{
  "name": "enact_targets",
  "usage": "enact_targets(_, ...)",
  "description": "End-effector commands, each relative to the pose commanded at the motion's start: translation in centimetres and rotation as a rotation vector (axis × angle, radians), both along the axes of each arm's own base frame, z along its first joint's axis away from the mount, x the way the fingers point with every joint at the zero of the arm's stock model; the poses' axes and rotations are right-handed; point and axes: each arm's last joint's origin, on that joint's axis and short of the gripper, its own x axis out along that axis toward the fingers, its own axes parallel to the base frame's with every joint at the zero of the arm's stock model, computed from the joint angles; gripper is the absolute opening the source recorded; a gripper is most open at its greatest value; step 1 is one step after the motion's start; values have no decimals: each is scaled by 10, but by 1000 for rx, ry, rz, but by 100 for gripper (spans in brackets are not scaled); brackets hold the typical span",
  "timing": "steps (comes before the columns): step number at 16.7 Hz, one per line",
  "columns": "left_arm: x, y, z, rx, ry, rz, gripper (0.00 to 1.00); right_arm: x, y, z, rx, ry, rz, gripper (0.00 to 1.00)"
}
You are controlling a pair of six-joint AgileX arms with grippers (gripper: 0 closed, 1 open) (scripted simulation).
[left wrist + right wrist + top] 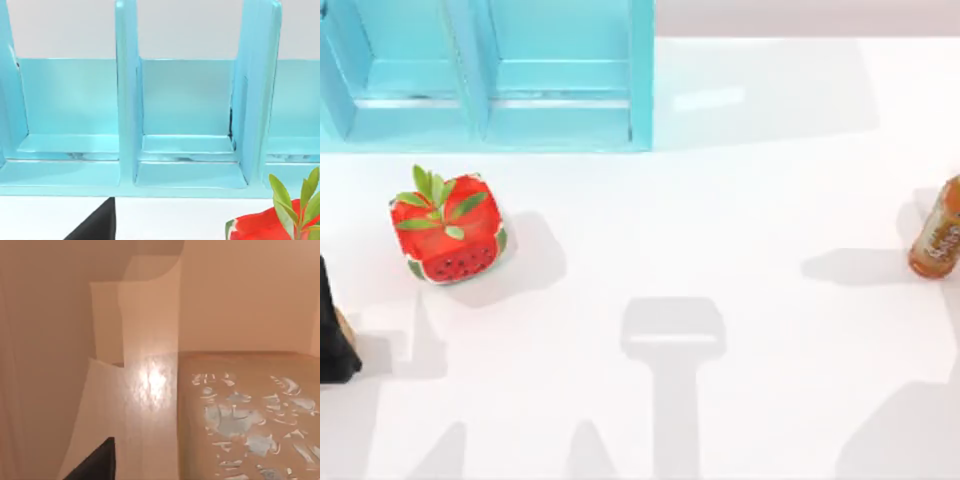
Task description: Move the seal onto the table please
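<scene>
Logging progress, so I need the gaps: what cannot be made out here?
Small tan-brown wooden seal: perhaps the tan sliver by the left gripper, cut off by the top view's left edge.
Orange-brown bottle: cut off by the right edge.
Right wrist view: tan surface too close to identify.

A rendered tabletop scene is sitting in front of me, not a furnished room: a plain white table is spreading out flatly, a turquoise shelf unit is standing at its far left, and a watermelon-print cube and an orange-brown bottle are casting crisp synthetic shadows.
</scene>
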Motion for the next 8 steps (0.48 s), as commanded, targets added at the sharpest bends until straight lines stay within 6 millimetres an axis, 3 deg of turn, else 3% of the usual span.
enact_targets(2,0,0,0,0,0,0,100,-2,1,-11,4,6,0,100)
enact_targets(6,0,0,0,0,0,0,100,-2,1,-12,4,7,0,100)
enact_targets(8,0,0,0,0,0,0,100,-2,1,-12,4,7,0,85)
